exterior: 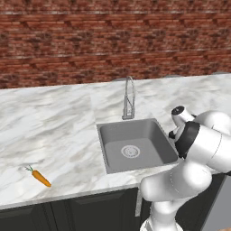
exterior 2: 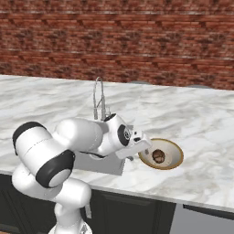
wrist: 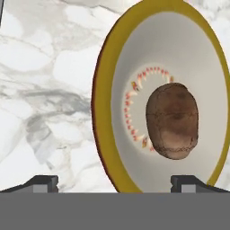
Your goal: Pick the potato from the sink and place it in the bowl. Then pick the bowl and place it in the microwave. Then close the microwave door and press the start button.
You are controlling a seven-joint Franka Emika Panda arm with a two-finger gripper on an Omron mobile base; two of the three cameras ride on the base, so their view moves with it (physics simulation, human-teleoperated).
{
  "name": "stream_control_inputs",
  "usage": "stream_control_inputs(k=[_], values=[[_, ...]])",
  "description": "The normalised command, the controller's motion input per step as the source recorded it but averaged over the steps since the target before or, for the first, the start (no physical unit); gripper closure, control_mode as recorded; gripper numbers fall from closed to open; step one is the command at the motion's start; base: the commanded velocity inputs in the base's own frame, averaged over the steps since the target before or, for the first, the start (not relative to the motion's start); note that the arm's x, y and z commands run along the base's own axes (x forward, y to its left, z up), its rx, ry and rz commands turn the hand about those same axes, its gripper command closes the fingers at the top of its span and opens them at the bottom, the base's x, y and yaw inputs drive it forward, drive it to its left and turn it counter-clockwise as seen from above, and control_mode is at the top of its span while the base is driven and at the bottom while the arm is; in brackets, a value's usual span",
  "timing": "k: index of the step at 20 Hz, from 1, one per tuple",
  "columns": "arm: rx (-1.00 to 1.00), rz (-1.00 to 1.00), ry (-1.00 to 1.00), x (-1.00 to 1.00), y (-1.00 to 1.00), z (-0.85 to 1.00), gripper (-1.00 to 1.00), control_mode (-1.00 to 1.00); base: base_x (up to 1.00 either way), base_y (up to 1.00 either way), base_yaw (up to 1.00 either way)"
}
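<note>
Potato (wrist: 172, 120) — dark brown, oval — lies inside the bowl (wrist: 108, 81). Bowl is cream within, upright on the desk right of the empty grey sink (exterior: 135, 144); faucet stands behind the basin.

Two base cams behind arm, both on sink (exterior: 135, 146); hand cam close over bowl (wrist: 105, 112).

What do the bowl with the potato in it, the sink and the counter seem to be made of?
The bowl looks like glazed ceramic: smooth cream inside, mustard rim, a painted ring around the potato. The sink looks like matte grey metal, its faucet shinier steel. The counter looks like polished marble, white with grey veins.
</note>
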Motion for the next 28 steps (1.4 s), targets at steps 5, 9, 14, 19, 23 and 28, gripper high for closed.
stream_control_inputs(k=[5,9,14,19,23,28], values=[[0.00,0.01,0.00,0.15,-0.07,-0.08,-1.00,-1.00,0.00,0.00,0.00],[0.00,0.02,0.00,0.16,-0.18,-0.14,-1.00,-1.00,0.00,0.00,0.00],[0.00,0.02,0.00,0.13,-0.21,-0.13,-1.00,-1.00,0.00,0.00,0.00],[0.00,0.01,0.00,0.02,-0.11,-0.04,1.00,-1.00,0.00,0.00,0.00],[0.00,0.00,0.03,0.00,0.00,-0.05,1.00,-1.00,0.00,0.00,0.00],[-0.01,0.00,-0.03,0.00,0.00,0.04,1.00,-1.00,0.00,0.00,0.00]])
